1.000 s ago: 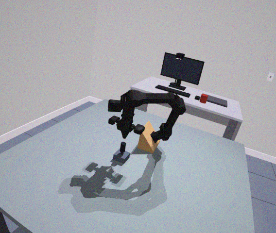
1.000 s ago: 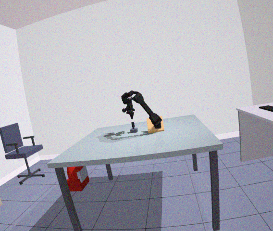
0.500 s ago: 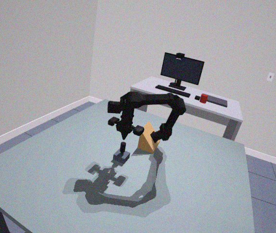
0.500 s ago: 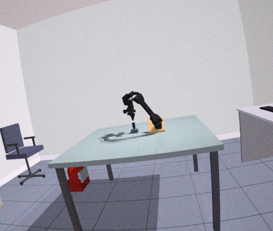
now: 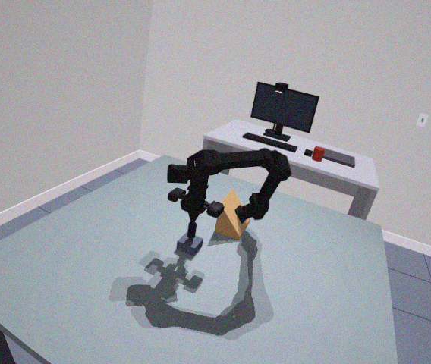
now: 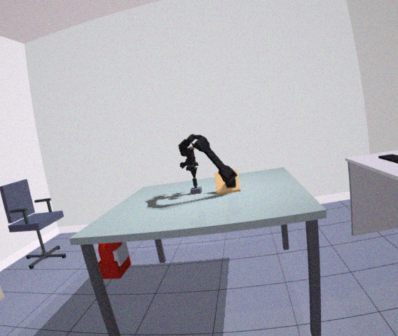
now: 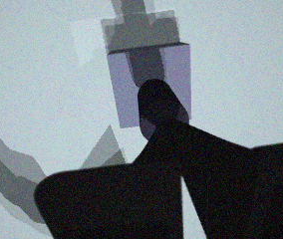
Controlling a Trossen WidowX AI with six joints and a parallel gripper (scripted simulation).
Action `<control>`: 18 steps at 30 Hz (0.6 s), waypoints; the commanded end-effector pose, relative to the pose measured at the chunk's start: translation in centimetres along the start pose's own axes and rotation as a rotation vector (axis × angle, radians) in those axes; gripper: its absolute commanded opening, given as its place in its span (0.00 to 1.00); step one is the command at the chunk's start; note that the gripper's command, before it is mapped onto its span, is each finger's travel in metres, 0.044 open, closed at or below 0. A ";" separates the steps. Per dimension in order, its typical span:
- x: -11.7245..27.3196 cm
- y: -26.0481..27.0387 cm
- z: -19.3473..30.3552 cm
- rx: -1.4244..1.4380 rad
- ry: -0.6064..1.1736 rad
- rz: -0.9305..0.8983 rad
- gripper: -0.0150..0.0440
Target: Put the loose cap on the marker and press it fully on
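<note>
The holder block [image 5: 184, 245] [image 6: 195, 190] [image 7: 119, 92] is blue-grey and sits on the table. The dark cap [image 5: 191, 228] [image 6: 195, 182] [image 7: 155, 97] stands upright over it, on the marker; the marker itself cannot be told apart from the cap. My gripper [image 5: 193, 219] [image 6: 194, 176] [image 7: 167, 126] is shut with nothing between its fingers and points down. Its closed fingertips are right at the top of the cap and cover part of it in the wrist view. Whether the cap is fully seated is too small to tell.
An orange-tan wedge-shaped block [image 5: 228, 215] [image 6: 221, 185] stands on the table [image 5: 325, 282] [image 6: 264, 206], right beside the arm's base. A desk [image 5: 349, 176] with a monitor [image 5: 284, 108] and a red cup [image 5: 318, 154] stands beyond the table.
</note>
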State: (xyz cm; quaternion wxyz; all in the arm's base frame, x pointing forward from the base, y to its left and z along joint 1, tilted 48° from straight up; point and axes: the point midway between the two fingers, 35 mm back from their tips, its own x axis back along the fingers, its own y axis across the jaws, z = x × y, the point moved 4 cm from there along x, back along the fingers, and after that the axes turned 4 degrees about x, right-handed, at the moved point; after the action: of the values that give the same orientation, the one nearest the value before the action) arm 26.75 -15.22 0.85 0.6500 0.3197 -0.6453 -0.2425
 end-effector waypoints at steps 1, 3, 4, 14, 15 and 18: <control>-0.6 0.1 -0.1 -0.003 -0.003 -0.004 0.25; -0.9 0.1 -0.1 -0.003 -0.003 -0.004 0.25; -1.0 0.1 -0.1 -0.003 -0.003 -0.004 0.25; -0.7 -0.1 -0.1 0.002 -0.009 0.008 0.25; -0.7 -0.1 -0.1 0.002 -0.009 0.008 0.25; 1.1 -0.2 -0.3 -0.010 -0.017 0.014 0.25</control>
State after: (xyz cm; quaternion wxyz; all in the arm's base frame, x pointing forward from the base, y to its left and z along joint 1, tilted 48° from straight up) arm 26.92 -14.99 0.63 0.6482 0.3157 -0.6482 -0.2448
